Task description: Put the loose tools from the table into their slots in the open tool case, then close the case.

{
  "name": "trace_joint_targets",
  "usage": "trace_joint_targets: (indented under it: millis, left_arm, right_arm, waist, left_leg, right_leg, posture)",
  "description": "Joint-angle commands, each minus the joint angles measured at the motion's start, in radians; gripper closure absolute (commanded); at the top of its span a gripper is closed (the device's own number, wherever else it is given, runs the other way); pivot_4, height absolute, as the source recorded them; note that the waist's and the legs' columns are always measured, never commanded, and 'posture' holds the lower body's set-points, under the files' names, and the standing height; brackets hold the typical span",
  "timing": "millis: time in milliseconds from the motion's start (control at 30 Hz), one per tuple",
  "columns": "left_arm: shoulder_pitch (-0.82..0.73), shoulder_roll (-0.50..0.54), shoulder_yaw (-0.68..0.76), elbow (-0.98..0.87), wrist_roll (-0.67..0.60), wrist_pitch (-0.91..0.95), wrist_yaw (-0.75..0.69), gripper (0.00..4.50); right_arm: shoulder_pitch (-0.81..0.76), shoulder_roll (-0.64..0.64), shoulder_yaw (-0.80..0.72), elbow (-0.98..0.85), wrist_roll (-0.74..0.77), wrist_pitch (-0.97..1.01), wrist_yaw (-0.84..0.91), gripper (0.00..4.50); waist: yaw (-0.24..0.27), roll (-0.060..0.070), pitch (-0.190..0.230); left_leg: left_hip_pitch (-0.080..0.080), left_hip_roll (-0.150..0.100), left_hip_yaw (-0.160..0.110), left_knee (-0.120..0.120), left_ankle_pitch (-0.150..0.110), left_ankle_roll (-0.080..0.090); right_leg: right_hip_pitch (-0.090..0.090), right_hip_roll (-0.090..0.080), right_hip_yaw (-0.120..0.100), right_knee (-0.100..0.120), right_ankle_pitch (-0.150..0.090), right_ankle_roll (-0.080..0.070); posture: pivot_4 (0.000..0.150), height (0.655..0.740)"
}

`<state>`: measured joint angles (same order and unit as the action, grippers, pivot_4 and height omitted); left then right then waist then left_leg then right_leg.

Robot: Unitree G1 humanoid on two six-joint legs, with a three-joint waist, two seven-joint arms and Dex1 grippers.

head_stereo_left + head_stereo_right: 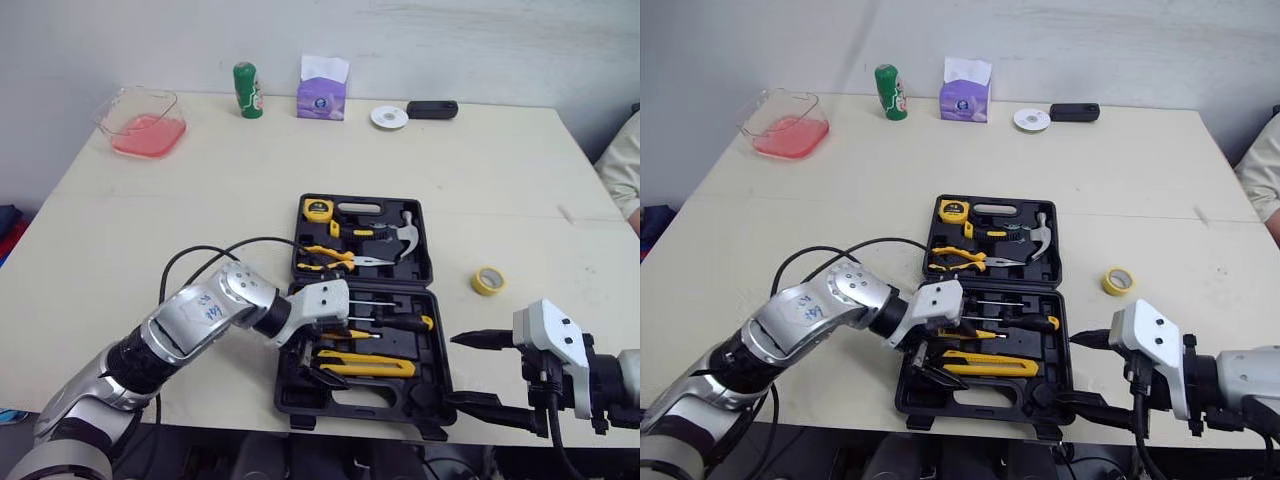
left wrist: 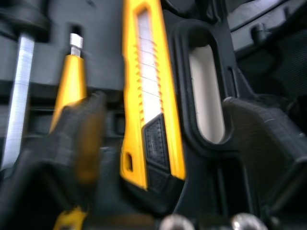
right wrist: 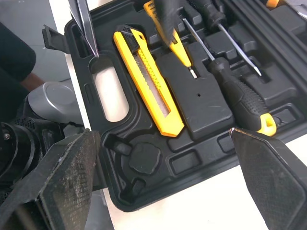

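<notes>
Tape roll: yellow, lying flat on the table, well right of the tool case. It is the only loose item I can make out that looks like it belongs to the set.
Case: open, with the lid half away from the robot. Hammer and pliers are seated in the lid half. Utility knife is in the near half.
Left gripper: down inside the near half, fingers spread, nothing clamped.
Right gripper: at the near right corner of the case, fingers wide apart, empty.
Key relation: the roll lies ahead of the right gripper and slightly outboard, away from the robot. The right arm is clearly nearer. The roll is a ring, so it has no long axis to align to.
Knife axis: runs left to right along the near edge of the case.
Left wrist view: the knife sits between the spread fingers. One finger overlaps the small yellow screwdriver.
Right wrist view: a dark fingertip of the left gripper rests over that screwdriver. A round recess shows at the near corner and may be the roll's seat, but I cannot confirm it.
Head views: these show the roll and both arms together.
</notes>
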<state>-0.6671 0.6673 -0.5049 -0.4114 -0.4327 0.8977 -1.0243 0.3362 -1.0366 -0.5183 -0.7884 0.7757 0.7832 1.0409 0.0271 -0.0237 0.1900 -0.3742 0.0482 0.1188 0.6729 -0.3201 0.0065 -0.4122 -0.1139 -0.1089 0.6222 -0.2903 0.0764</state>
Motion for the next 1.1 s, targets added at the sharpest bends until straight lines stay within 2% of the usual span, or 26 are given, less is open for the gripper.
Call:
trace_joint_targets:
  millis: [33, 133, 233, 267, 433, 500, 733, 900, 967, 1033, 1100]
  left_arm:
    - [0.044, -0.013, 0.088, 0.011, -0.023, -0.097, -0.021, 0.02]
    - [0.108, -0.063, 0.152, 0.031, -0.055, -0.209, -0.044, 0.02]
    - [0.176, -0.12, 0.168, 0.086, -0.051, -0.366, -0.104, 0.86]
    - [0.192, -0.132, 0.157, 0.114, -0.033, -0.413, -0.122, 1.25]
    - [0.194, -0.131, 0.086, 0.16, 0.024, -0.375, -0.131, 3.69]
    - [0.194, -0.119, 0.062, 0.167, 0.058, -0.395, -0.145, 4.49]
    - [0.198, -0.09, 0.011, 0.179, 0.157, -0.451, -0.17, 4.49]
    - [0.176, -0.055, -0.057, 0.213, 0.305, -0.451, -0.127, 4.49]
    - [0.178, -0.017, -0.101, 0.238, 0.37, -0.512, -0.148, 4.49]
    - [0.185, -0.009, -0.109, 0.233, 0.355, -0.484, -0.164, 4.49]
    - [0.193, -0.019, -0.087, 0.207, 0.287, -0.443, -0.186, 4.49]
  right_arm:
    - [0.001, 0.008, -0.018, -0.012, 0.009, -0.016, 0.002, 0.0]
    - [0.003, 0.01, -0.019, -0.012, 0.007, -0.019, 0.003, 0.0]
    - [-0.001, 0.009, -0.009, -0.018, 0.007, -0.025, 0.004, 0.0]
    - [-0.006, 0.009, -0.003, -0.022, 0.011, -0.024, 0.003, 0.0]
    - [-0.019, 0.004, 0.007, -0.025, 0.021, -0.023, -0.001, 0.0]
    - [-0.026, 0.004, 0.021, -0.023, 0.016, -0.027, -0.005, 0.0]
    - [-0.033, 0.026, 0.083, -0.037, 0.0, -0.043, -0.039, 0.0]
    - [-0.036, 0.029, 0.106, -0.028, -0.01, -0.053, -0.042, 0.0]
    - [-0.033, 0.027, 0.122, -0.017, -0.029, -0.068, -0.038, 0.0]
    - [-0.046, 0.024, 0.146, -0.003, -0.048, -0.077, -0.042, 0.0]
    - [-0.064, 0.02, 0.167, 0.015, -0.068, -0.084, -0.048, 0.0]
  waist:
    - [0.0, 0.0, 0.0]
    - [0.0, 0.0, 0.0]
    - [0.0, 0.0, 0.0]
    - [0.0, 0.0, 0.0]
    - [0.001, 0.0, 0.0]
    - [0.0, 0.0, 0.0]
    - [0.0, 0.0, 0.0]
    - [0.0, 0.001, -0.001]
    - [0.0, 0.001, -0.002]
    - [0.0, 0.001, -0.004]
    - [-0.004, 0.002, -0.007]
  left_leg:
    - [0.0, 0.0, 0.0, 0.0, 0.0, 0.0]
    - [0.0, 0.0, 0.0, 0.001, 0.0, 0.0]
    - [0.0, 0.0, 0.0, 0.003, 0.0, 0.001]
    - [0.0, 0.0, 0.0, 0.003, -0.001, 0.001]
    - [-0.001, 0.0, 0.0, 0.006, -0.004, 0.006]
    - [-0.001, 0.0, 0.0, 0.006, -0.004, 0.006]
    - [-0.001, 0.001, 0.0, 0.006, -0.004, 0.006]
    - [0.0, 0.001, 0.0, 0.006, -0.005, 0.006]
    - [0.001, 0.001, 0.0, 0.006, -0.006, 0.008]
    - [0.002, 0.002, 0.0, 0.006, -0.006, 0.008]
    - [0.003, 0.003, 0.0, 0.006, -0.007, 0.007]
  right_leg:
    - [0.0, 0.0, 0.0, 0.0, 0.0, 0.0]
    - [0.0, 0.0, 0.0, 0.0, 0.0, 0.0]
    - [0.001, -0.001, -0.001, 0.0, 0.0, 0.0]
    - [0.001, -0.001, -0.001, 0.0, 0.0, 0.0]
    - [0.001, -0.001, -0.001, 0.001, 0.0, 0.0]
    - [0.001, 0.0, -0.001, 0.001, 0.0, 0.001]
    - [0.001, -0.001, -0.001, 0.001, 0.0, 0.001]
    - [0.002, -0.001, -0.001, 0.001, 0.0, 0.001]
    - [0.003, -0.001, -0.001, 0.001, 0.0, 0.001]
    - [0.004, -0.001, -0.001, 0.0, 0.0, 0.0]
    - [0.004, -0.001, -0.001, 0.0, 0.0, 0.0]
  posture:
    - [0.15, 0.7244]
    - [0.15, 0.7244]
    - [0.15, 0.7244]
    - [0.15, 0.7244]
    - [0.15, 0.7244]
    - [0.15, 0.7244]
    - [0.15, 0.7244]
    - [0.15, 0.7244]
    - [0.15, 0.7244]
    - [0.15, 0.7244]
    - [0.15, 0.7244]
